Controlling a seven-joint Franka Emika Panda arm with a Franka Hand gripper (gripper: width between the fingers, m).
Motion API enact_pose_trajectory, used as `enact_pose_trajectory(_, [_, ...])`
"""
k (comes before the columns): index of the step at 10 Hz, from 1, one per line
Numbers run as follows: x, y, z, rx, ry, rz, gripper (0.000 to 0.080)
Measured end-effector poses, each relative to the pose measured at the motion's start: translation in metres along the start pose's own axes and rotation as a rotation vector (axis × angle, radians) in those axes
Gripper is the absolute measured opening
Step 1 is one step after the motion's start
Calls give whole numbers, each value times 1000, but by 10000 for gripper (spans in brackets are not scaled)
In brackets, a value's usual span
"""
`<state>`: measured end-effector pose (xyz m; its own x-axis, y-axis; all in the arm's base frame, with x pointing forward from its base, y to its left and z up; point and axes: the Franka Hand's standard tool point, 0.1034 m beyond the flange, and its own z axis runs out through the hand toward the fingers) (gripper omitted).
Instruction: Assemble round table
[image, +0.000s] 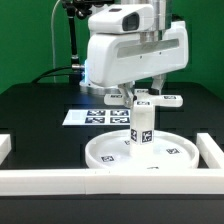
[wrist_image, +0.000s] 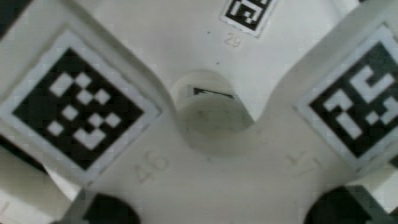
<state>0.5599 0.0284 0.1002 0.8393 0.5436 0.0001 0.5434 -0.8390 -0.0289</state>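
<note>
The pincer (image: 142, 93) holds the one cross-shaped base (image: 148, 98), its fingers closed on it, just above the one leg (image: 141, 124). The leg stands upright in the one round disc (image: 140, 153) on the black worktop (image: 40, 115). The arm reaches straight down. Only the wrist view shows the base's tags (wrist_image: 77, 93) up close.

A robotics laboratory bench: a white robot arm (image: 135, 45) stands over a black table (image: 40, 105) against a green backdrop (image: 30, 40). A marker board (image: 97, 117) of printed square tags lies flat on the tabletop, and a long white border wall (image: 100, 180) lines the near edge.
</note>
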Motion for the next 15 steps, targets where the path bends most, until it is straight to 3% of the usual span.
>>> enact_pose_trajectory(4, [0, 0, 0, 2, 0, 287, 449])
enact_pose_trajectory(6, [-2, 2, 1, 38, 30, 578, 449])
enact_pose_trajectory(9, [-2, 4, 1, 71, 82, 961, 449])
enact_pose_trajectory(11, [3, -3, 1, 104, 89, 1309, 449])
enact_pose_trajectory(15, [5, -6, 1, 120, 79, 1497, 449])
